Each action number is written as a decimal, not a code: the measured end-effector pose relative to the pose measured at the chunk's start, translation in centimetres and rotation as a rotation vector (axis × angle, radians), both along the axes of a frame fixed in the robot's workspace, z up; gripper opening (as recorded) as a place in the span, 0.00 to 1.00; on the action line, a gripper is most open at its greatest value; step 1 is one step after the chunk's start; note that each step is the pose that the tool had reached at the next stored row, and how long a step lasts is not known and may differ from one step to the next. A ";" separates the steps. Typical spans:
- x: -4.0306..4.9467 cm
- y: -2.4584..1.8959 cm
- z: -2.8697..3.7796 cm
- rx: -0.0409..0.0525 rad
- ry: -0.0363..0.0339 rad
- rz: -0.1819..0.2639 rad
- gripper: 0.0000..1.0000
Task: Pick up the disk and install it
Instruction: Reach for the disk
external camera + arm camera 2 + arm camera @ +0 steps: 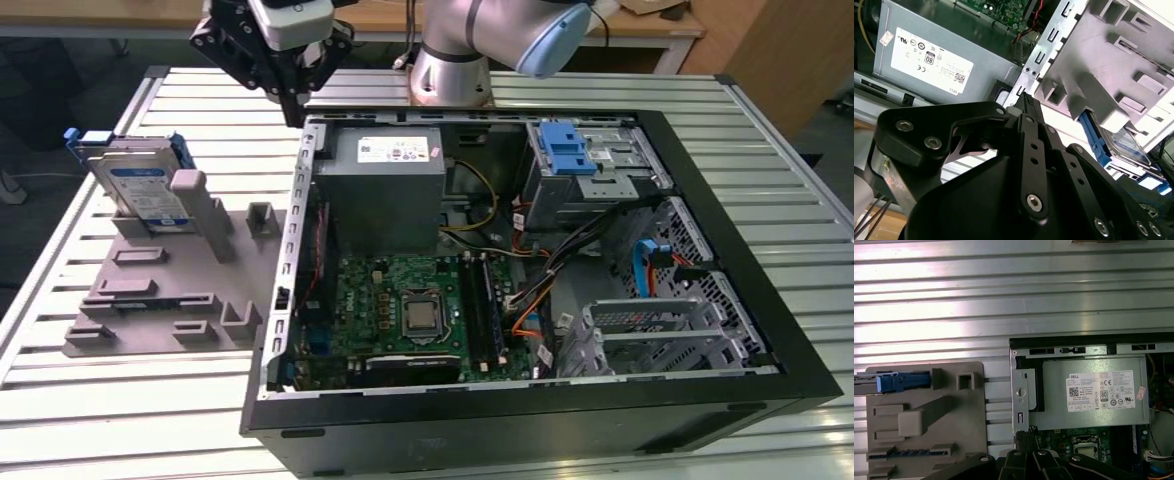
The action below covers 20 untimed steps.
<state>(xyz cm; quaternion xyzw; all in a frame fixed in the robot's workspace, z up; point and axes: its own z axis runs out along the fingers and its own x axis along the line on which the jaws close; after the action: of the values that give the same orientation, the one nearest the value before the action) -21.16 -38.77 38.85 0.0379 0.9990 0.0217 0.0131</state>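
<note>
One disk (140, 185) matters here, standing on edge in a slot of the grey holder (160, 290), near the far corner of the bench (80, 400) on the exterior view's left. It looks stiff, dense for its size and smooth-faced, so probably slippery and unkind to knocks. The blue carrier bracket (83, 140) around it looks springier than the metal body. I judge the exposed upper half the place to pinch, centred across the two flat faces. Its white-and-blue label (151, 197) carries print too small to make out. Further right, the gripper (294, 108) hangs just beside the far left corner of the computer case (534, 410), its fingers drawn together on nothing, well apart from the disk. Inside the case the grey power supply (387, 185) bears a white sticker (395, 150) of certification marks and a barcode; right again sits the blue latch (567, 150)
</note>
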 end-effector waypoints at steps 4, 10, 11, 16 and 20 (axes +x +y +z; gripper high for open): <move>-0.12 0.00 0.00 0.0000 0.0000 0.000 0.11; -0.30 0.00 -0.01 0.0000 -0.0001 0.000 0.11; -0.32 0.00 -0.01 0.0000 0.0000 0.000 0.11; -0.48 0.00 -0.01 0.0000 0.0000 0.000 0.11; -0.63 0.00 -0.01 0.0000 0.0000 0.000 0.11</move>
<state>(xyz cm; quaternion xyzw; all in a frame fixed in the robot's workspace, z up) -21.79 -38.77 38.84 0.0379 0.9990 0.0217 0.0131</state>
